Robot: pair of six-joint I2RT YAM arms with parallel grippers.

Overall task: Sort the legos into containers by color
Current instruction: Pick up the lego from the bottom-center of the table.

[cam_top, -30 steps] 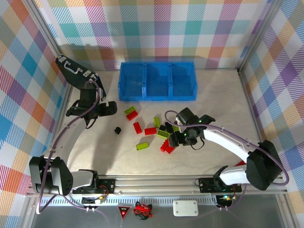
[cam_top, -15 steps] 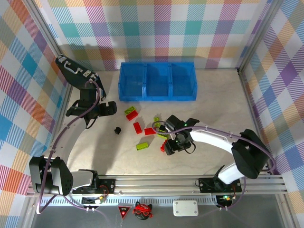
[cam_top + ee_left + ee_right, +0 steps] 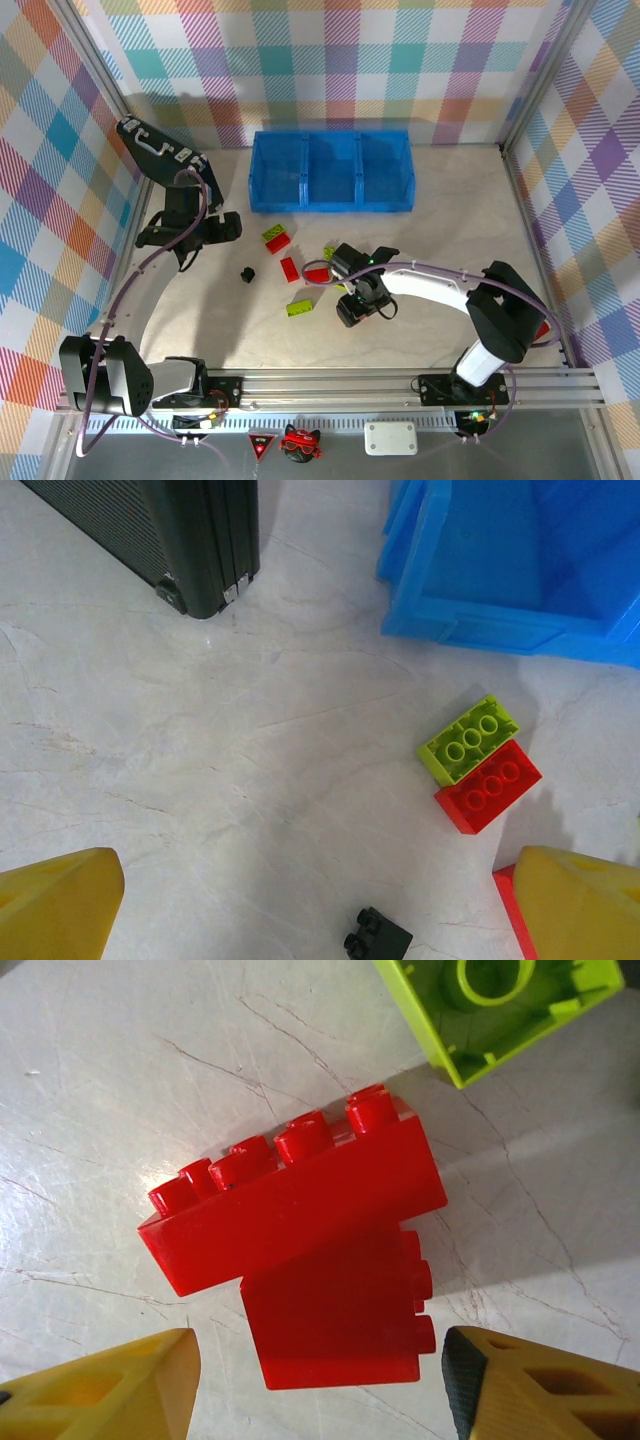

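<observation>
My right claw [image 3: 320,1380] is released, fingers [image 3: 100,1390] spread before two touching red legos [image 3: 300,1210] on the counter [image 3: 120,1080]. The upper one runs from lower left to upper right, its studs toward upper left. The top view adds the blue containers [image 3: 330,205], well apart behind. My left claw [image 3: 315,910] is released too, near a lime-and-red pair [image 3: 480,765].

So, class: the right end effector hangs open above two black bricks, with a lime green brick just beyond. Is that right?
Not quite. The right wrist view shows that the two bricks under the open right end effector are red, not black. The lime green brick just beyond them is as stated.
</observation>
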